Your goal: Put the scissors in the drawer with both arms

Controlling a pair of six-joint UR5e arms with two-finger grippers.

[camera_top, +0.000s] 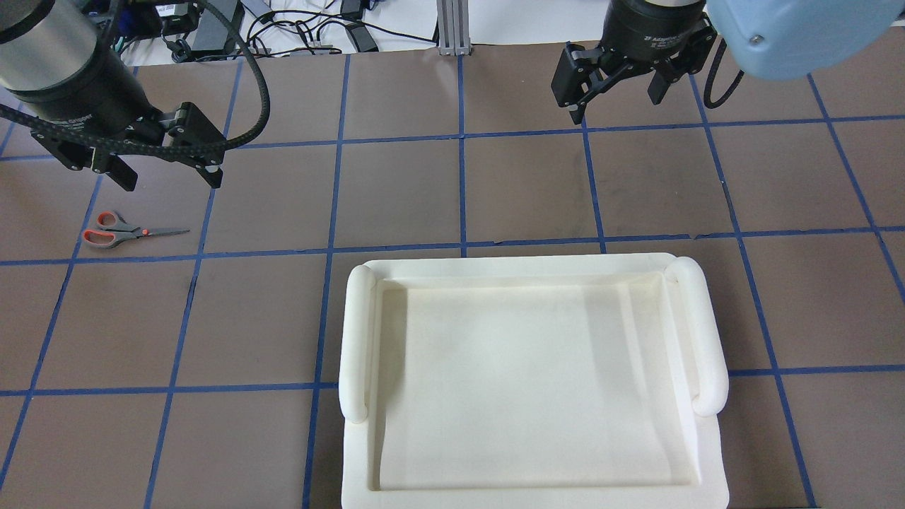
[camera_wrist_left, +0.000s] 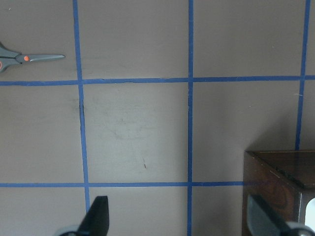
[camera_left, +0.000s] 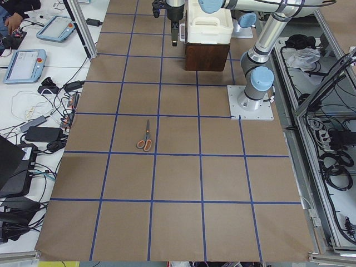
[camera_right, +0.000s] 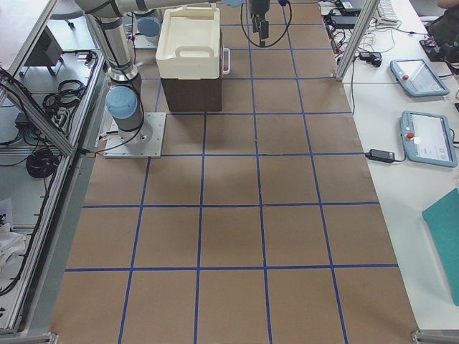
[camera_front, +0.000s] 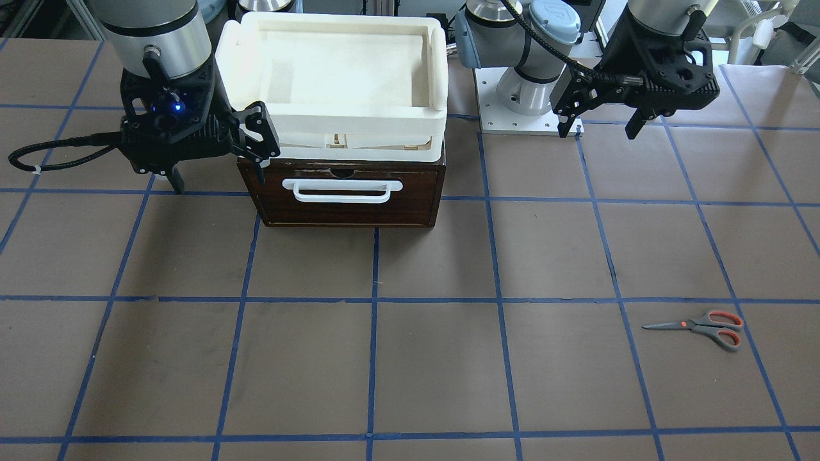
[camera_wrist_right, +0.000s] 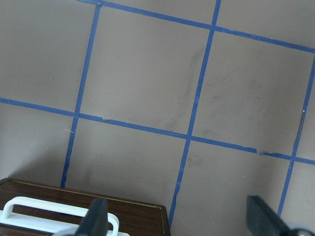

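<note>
The scissors [camera_front: 698, 326] lie flat on the brown table, blades closed; they also show in the overhead view [camera_top: 124, 230] and at the top left of the left wrist view [camera_wrist_left: 24, 58]. The drawer [camera_front: 349, 192] is closed, with a dark wood front and a white bar handle [camera_front: 346, 190]. My left gripper [camera_front: 598, 131] hangs open and empty above the table, a little short of the scissors [camera_top: 172, 182]. My right gripper [camera_front: 218, 182] is open and empty beside the drawer's front corner, above the table; the drawer front and handle show below it in the right wrist view [camera_wrist_right: 83, 211].
A white tray-like bin [camera_front: 339, 70] sits on top of the drawer box and hides it from overhead [camera_top: 530, 382]. The left arm's base plate [camera_front: 525, 118] stands beside the box. Blue tape lines grid the table. Operators' tables with tablets [camera_left: 25, 64] flank the far side.
</note>
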